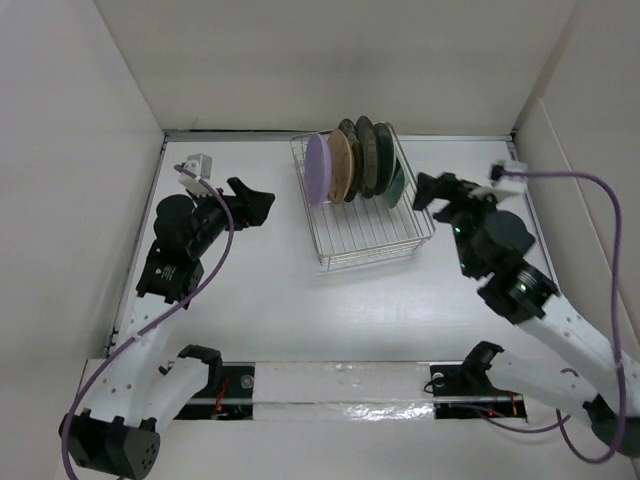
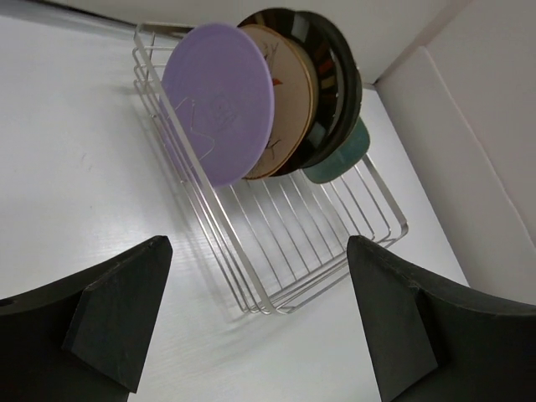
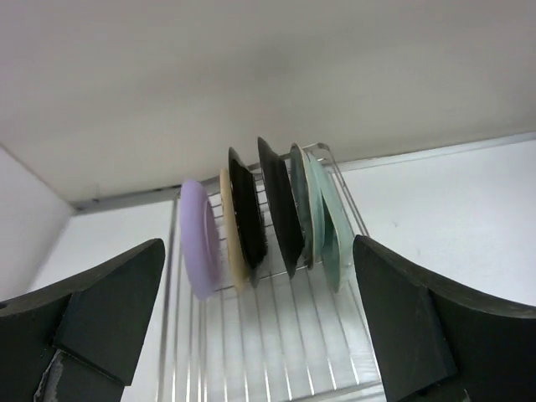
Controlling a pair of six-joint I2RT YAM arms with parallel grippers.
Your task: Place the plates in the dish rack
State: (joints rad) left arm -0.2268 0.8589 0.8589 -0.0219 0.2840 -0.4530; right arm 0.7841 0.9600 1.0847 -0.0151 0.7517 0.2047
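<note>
The silver wire dish rack (image 1: 375,258) stands at the back centre of the table. Several plates stand upright in a row in its far half: lavender (image 1: 319,170) at the left end, then tan (image 1: 340,165), dark ones (image 1: 366,155), and pale green (image 1: 397,182) at the right end. My left gripper (image 1: 255,203) is open and empty, left of the rack. My right gripper (image 1: 432,190) is open and empty, just right of it. The left wrist view shows the lavender plate (image 2: 219,100), the tan bird plate (image 2: 289,92) and the rack (image 2: 251,293) beyond open fingers (image 2: 126,310).
White walls enclose the table on the left, back and right. The near half of the rack (image 3: 276,335) holds no plates. A clear taped strip (image 1: 340,385) runs along the near edge between the arm bases.
</note>
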